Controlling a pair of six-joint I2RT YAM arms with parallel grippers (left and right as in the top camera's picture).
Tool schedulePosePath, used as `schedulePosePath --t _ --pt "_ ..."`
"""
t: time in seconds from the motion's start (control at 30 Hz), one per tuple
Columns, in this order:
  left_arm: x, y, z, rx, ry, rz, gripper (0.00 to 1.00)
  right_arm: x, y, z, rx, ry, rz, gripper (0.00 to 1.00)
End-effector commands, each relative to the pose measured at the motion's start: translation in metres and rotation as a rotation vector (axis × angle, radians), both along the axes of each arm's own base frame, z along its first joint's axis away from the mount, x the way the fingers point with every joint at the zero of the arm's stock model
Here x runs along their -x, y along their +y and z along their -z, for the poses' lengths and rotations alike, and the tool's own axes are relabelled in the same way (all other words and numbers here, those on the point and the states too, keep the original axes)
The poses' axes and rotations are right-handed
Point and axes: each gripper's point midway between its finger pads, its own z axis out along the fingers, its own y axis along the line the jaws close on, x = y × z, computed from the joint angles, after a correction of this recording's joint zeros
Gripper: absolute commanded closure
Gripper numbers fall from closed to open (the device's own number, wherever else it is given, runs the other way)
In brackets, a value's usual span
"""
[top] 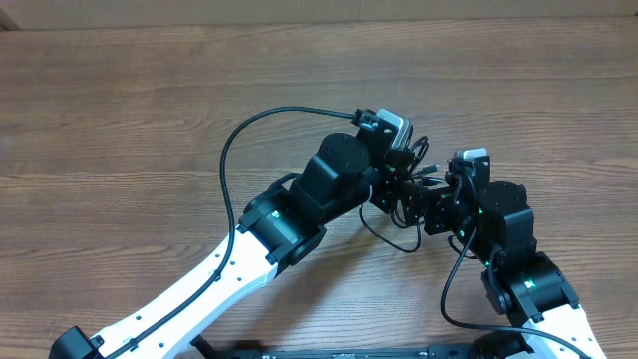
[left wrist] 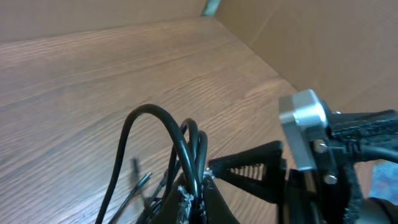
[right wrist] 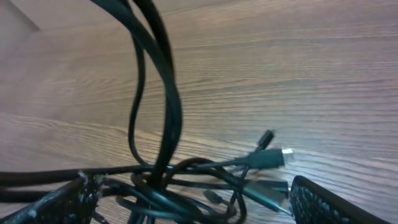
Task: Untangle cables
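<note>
- left tool [left wrist: 194, 198] pressed together, pinching the cables [left wrist: 186, 140]; loops rise above it;
- right tool [right wrist: 186, 202] spread; plugs [right wrist: 273, 158] lie between its fingers [right wrist: 326, 202], in the air

Jaws of the left gripper [left wrist: 198, 199] clamp looped cables [left wrist: 177, 134] above wooden table [left wrist: 87, 74]

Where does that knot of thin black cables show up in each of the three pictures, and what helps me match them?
Overhead: the cables sit just right of centre.
Left wrist: bottom centre, looping upward.
Right wrist: tangled along the bottom, with strands rising to the top left.
Shared landmark: the wooden table beneath them, seen in all three.
</note>
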Motion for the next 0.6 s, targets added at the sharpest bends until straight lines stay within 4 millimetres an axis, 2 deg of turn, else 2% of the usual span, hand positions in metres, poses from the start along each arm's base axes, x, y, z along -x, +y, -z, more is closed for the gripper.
schedulePosePath --t 0.0,0.37,0.43,0.57 --pt "0.006 -0.004 -0.017 0.033 -0.034 0.053 0.96 -0.002 0.000 -0.008 0.006 -0.032 -0.009 0.04" --pt "0.006 -0.006 -0.020 0.044 -0.041 0.061 0.96 -0.002 -0.005 -0.005 0.017 -0.018 0.025 0.04" --pt "0.006 -0.006 -0.020 0.044 -0.041 0.063 0.96 -0.004 -0.011 -0.003 0.031 -0.016 0.060 0.04" --pt "0.012 -0.009 -0.021 0.029 -0.072 0.115 0.96 -0.006 -0.038 0.007 0.050 0.034 0.234 0.01"
